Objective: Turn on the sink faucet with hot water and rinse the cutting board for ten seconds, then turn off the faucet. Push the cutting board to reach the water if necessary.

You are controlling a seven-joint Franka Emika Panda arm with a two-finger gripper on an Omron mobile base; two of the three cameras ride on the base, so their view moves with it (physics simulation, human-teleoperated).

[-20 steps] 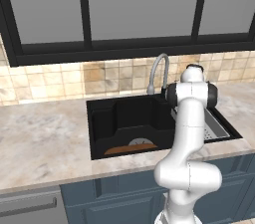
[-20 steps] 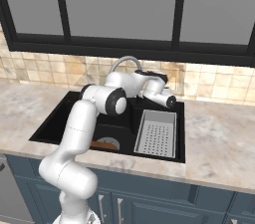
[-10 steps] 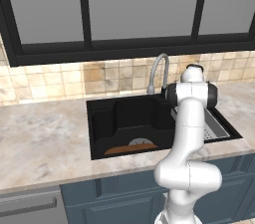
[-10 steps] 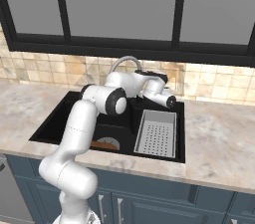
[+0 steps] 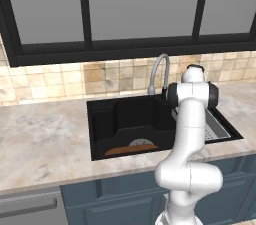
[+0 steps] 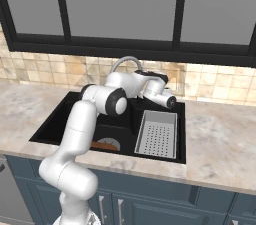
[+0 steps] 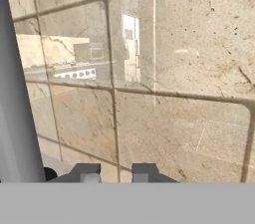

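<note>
The gripper (image 7: 115, 172) sits at the back of the sink (image 5: 102, 119), close against the tiled backsplash (image 7: 174, 83), its two dark fingertips (image 7: 85, 172) drawn near each other with a narrow gap between them; nothing can be seen between them, so whether they pinch the lever cannot be told. In the hand view the grey stem of the sink faucet (image 7: 14, 118) runs up the 9 o'clock edge, just beside the fingers. From the right base view the hand (image 6: 159, 94) is to the right of the faucet's gooseneck (image 6: 126, 62), above the grey strainer tray (image 6: 157, 134) that occupies the basin's right part. The cutting board (image 5: 131, 148) lies flat on the basin floor at about 6 o'clock, along the front wall, touching the grey round drain disc (image 5: 141, 142). The marbled countertop (image 5: 40, 139) surrounds the basin.
</note>
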